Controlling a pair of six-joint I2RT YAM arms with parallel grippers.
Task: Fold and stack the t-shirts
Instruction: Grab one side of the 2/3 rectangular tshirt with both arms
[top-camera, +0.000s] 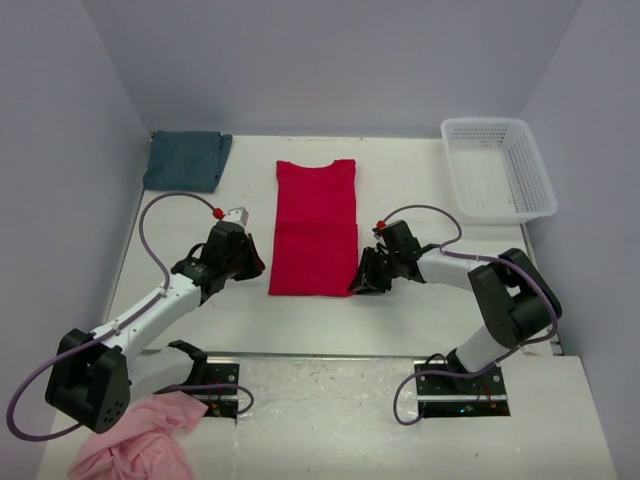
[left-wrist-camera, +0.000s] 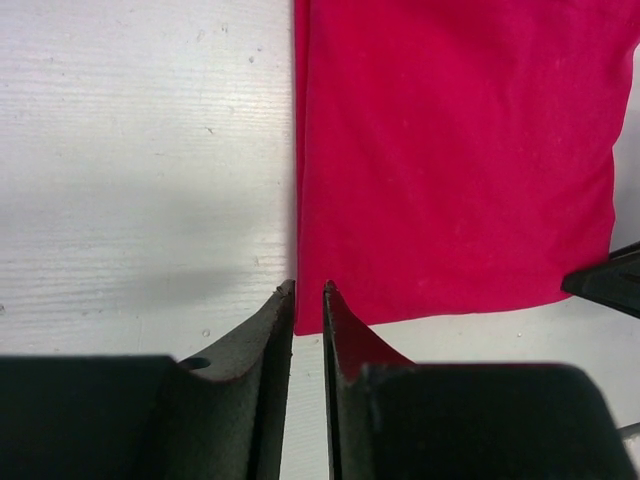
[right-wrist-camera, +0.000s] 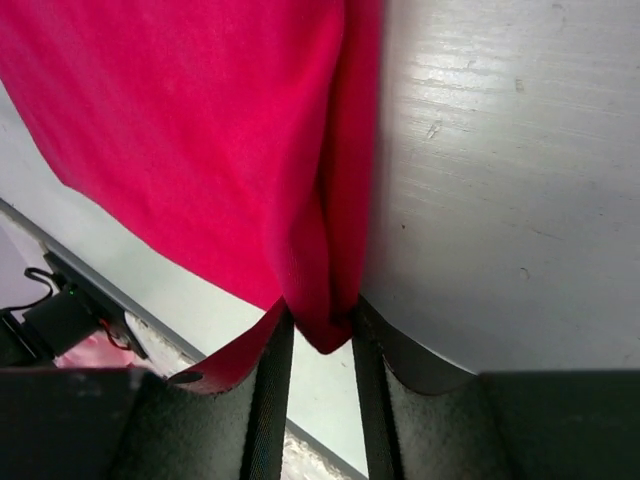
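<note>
Tabletop; R pincer closing on red tee

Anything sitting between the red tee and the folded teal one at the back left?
Nothing visible: bare white table between the crimson red cotton t-shirt and the folded dull teal t-shirt. The left gripper is at the red shirt's near left corner, off that line; the white plastic basket stands far right.

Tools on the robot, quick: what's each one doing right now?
Left tool: nearly shut at the red t-shirt's corner; grip cannot be told.
Right tool: closing on the red t-shirt's edge.
</note>
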